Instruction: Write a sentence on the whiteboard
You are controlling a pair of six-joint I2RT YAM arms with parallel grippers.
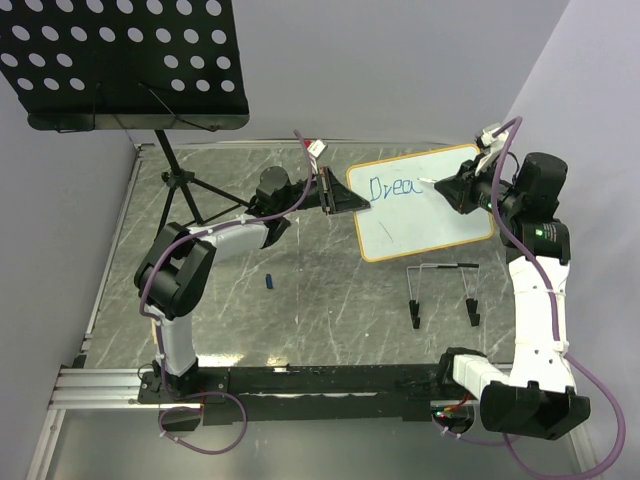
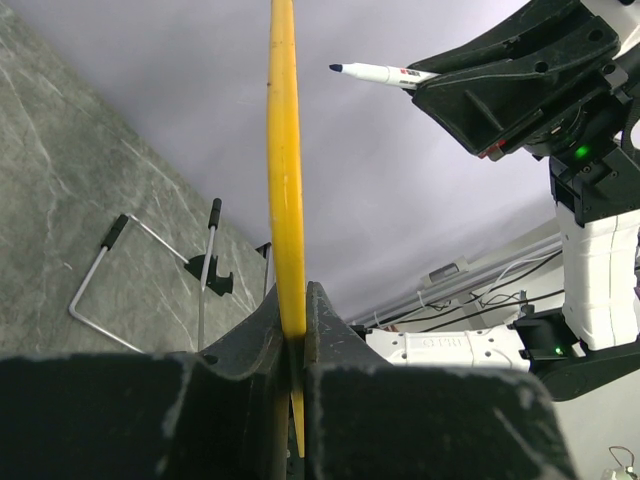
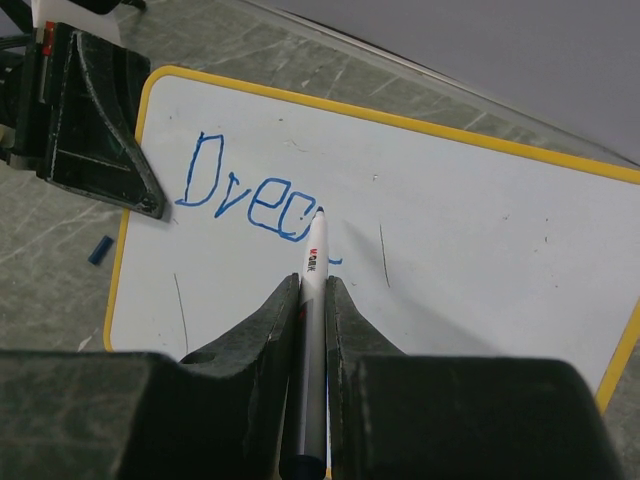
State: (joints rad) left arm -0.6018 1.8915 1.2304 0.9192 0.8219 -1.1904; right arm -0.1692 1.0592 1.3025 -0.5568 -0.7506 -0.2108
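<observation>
L tool point(image 1: 335, 195) is clamping the left edge of the whiteboard point(image 1: 430, 215), jaws pinched tight on the yellow-tan frame. In the L wrist view the tool point(image 2: 297, 300) is gripping the board point(image 2: 285, 150) edge-on, so only the thin frame is showing. The board is sitting toward the far right of the table point(image 1: 300, 310); can't tell if its lower edge is touching the surface.

R tool point(image 1: 455, 188) is clenching a white marker point(image 1: 428, 181), fingers squeezed on the barrel w/ the tip pointing at the board face. In the R wrist view the tool point(image 3: 312, 285) is holding the marker point(image 3: 312, 330) w/ its blue tip just off the board point(image 3: 450, 230) near the end of the writing.

The sentence point(image 1: 393, 188) is showing in blue near the board's upper left, reading approx "Drea", last letter looking unfinished point(image 3: 250, 195). A few thin dark marks are showing lower on the white face.

A small blue cap point(image 1: 270, 282) is lying on the table, well apart from the board. A wire stand point(image 1: 443, 290) is sitting just in front of the board's near edge. A black perforated music stand point(image 1: 120, 60) is rising at the far left corner.
</observation>
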